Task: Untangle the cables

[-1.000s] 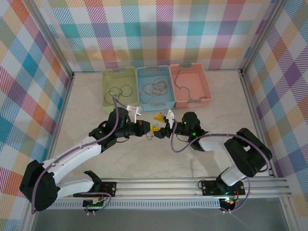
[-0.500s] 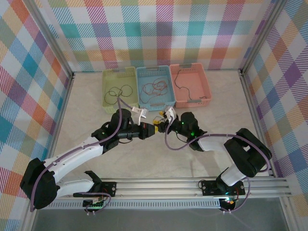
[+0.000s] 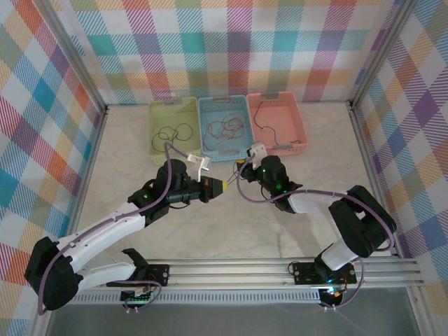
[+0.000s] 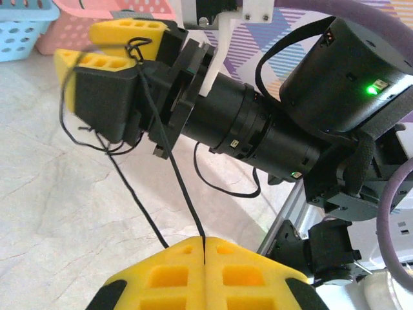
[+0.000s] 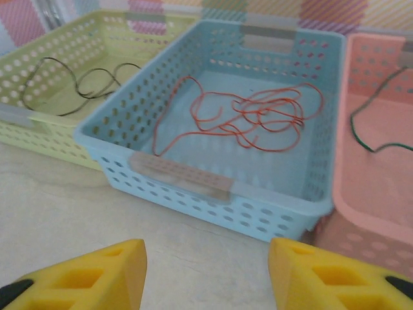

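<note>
We see the left end effector [image 4: 204,250] clamped on a black cable [image 4: 175,175], which drapes over the right end effector [image 5: 206,260], its jaws standing apart.

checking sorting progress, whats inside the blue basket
A loose tangle of thin red cable lies on the floor of the blue basket. In the right wrist view its near wall covers the closest strip of floor.

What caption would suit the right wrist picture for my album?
Open right gripper facing a blue basket of tangled red cable, between a green basket and a pink basket.
</note>
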